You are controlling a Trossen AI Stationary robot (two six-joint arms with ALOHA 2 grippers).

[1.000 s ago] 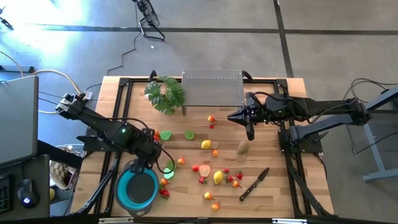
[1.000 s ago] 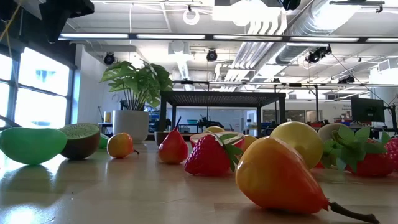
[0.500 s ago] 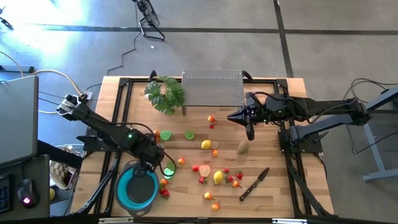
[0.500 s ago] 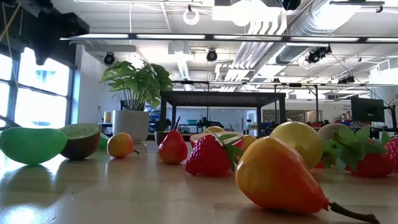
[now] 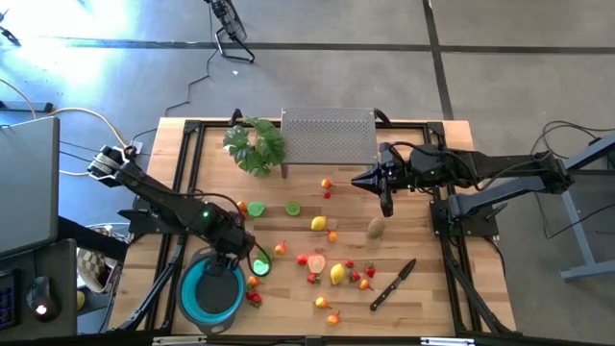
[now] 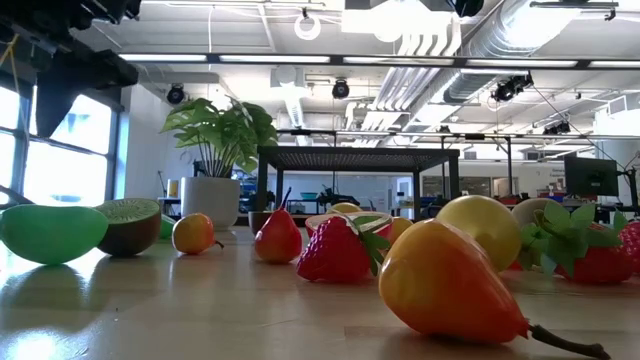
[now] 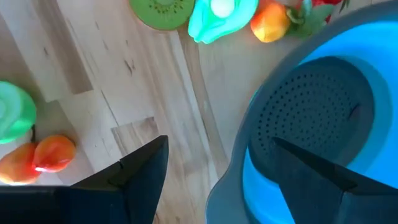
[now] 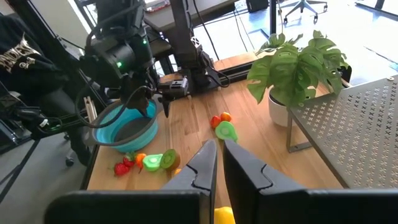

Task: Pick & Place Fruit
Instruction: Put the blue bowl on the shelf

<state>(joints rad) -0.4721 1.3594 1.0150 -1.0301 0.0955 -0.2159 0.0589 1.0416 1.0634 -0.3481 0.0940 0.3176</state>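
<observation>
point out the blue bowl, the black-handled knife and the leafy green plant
round blue bowl (image 5: 188, 293), high view, on its left rim
black-handled knife (image 5: 385, 291), high view, on its handle
leafy green plant (image 5: 258, 146), high view, on its leaves

The setting is a robotics lab in an open industrial office. Exposed ceiling ducts (image 6: 560, 40) and strip lights (image 6: 350, 60) run overhead. A wooden tabletop (image 5: 423, 288) stands on a grey concrete floor (image 5: 336, 77), with loose cables (image 5: 58, 115) and office chairs (image 8: 298, 7) nearby.

We see a pale, matt wood worktop (image 5: 423, 288), glossy plastic fruit (image 6: 450, 280), a smooth blue bowl (image 7: 348, 74) and a perforated metal rack (image 5: 329, 137).
</observation>
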